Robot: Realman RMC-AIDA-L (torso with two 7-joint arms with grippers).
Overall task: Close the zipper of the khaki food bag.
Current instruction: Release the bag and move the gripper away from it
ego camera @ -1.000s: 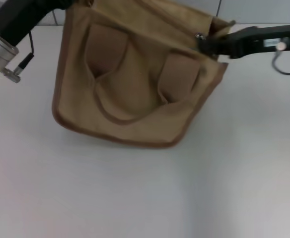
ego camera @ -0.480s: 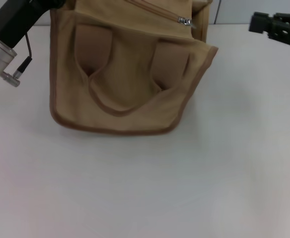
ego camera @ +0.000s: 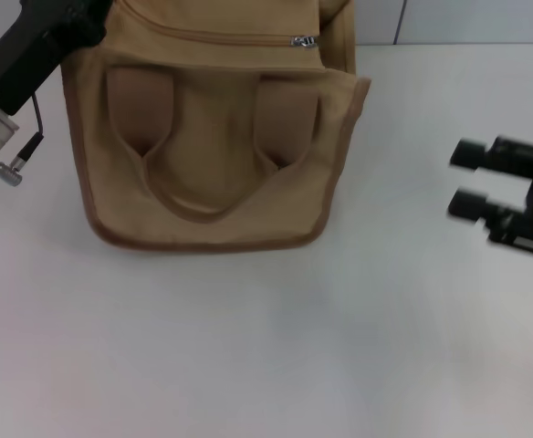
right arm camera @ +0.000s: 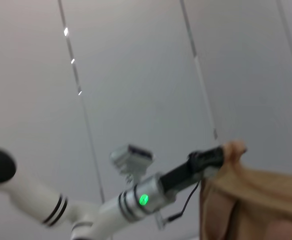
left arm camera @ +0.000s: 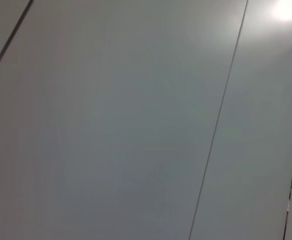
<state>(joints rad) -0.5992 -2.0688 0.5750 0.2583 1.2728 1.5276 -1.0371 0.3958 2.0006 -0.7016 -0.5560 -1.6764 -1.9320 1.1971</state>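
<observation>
The khaki food bag point(ego camera: 212, 137) stands at the back of the white table, handles and front pocket facing me. Its zipper point(ego camera: 221, 36) runs along the top edge, and the silver slider point(ego camera: 303, 41) sits near the bag's right end. My left gripper point(ego camera: 88, 20) holds the bag's top left corner. The right wrist view shows that gripper point(right arm camera: 218, 156) pinching the corner of the bag point(right arm camera: 251, 200). My right gripper point(ego camera: 467, 180) hovers open to the right of the bag, well apart from it, with nothing between its fingers.
The white table point(ego camera: 266, 347) stretches in front of and to the right of the bag. A panelled grey wall point(left arm camera: 136, 125) fills the left wrist view.
My right gripper let go at the zipper slider and drew back to the right and nearer me. The bag swung left, still held at its corner by the left gripper.
</observation>
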